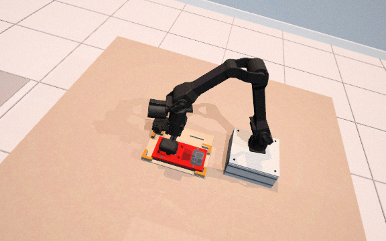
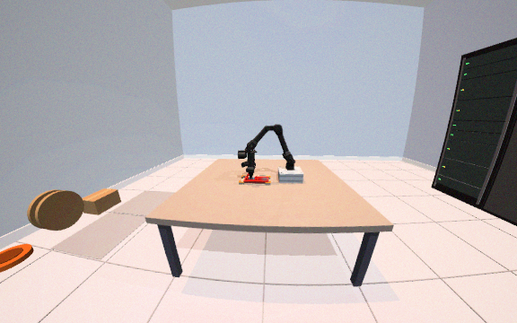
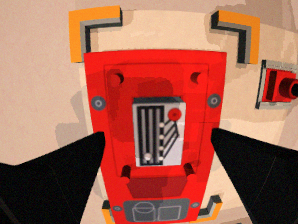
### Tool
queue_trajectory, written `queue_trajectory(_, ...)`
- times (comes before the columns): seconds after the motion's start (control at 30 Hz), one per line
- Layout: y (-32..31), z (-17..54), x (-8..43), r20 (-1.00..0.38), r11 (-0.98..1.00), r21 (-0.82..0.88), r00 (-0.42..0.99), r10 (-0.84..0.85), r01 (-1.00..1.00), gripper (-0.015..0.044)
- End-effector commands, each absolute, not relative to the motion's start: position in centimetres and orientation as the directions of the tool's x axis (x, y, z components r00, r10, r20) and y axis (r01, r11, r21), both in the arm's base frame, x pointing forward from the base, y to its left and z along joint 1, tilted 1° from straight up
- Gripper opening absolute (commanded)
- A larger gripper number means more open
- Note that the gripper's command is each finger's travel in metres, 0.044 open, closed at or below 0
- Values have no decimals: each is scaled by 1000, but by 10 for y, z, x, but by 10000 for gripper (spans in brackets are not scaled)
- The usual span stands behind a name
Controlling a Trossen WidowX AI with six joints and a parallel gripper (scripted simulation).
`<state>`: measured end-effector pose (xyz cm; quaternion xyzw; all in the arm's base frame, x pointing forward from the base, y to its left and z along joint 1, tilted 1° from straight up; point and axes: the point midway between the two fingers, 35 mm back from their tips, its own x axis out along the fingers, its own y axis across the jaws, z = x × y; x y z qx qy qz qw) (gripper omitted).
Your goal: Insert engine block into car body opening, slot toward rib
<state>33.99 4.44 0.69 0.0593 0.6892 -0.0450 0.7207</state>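
Note:
The red car body (image 1: 183, 163) (image 2: 258, 181) (image 3: 95, 75) lies flat between corner brackets. The engine block (image 3: 172, 150), grey-white with dark stripes and a red disc on top, sits upright in the opening of the body in the wrist view. Its top and part of one side show above the red surface. How deep it sits, and its slot side and the rib, I cannot tell. My gripper (image 1: 170, 146) (image 2: 251, 176) (image 3: 159, 136) is open around the block, with a gap on both sides. The fingers reach down over the body's side edges. The gripper hides the block in the top view.
The pale base board (image 1: 187, 134) (image 3: 165, 32) carries orange corner brackets (image 1: 146, 155) (image 3: 95, 15). A small red part with a black knob (image 3: 272, 86) stands on it in a grey frame, to the right in the wrist view. The white robot base box (image 1: 250, 165) (image 2: 291, 175) stands beside the board.

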Motion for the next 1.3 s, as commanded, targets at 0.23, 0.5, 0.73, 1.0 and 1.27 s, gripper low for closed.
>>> queue_trajectory(0.23, 44, 7, 340, -999, 989, 23, 46, 16, 146, 440)
queue_trajectory(0.5, 45, 21, 338, -999, 989, 19, 46, 13, 146, 440)
queue_trajectory(0.73, 45, 21, 338, -999, 989, 19, 46, 13, 146, 282)
queue_trajectory(1.0, 45, 21, 338, -999, 989, 19, 46, 13, 146, 72)
queue_trajectory(1.27, 45, 21, 338, -999, 989, 19, 46, 13, 146, 0)
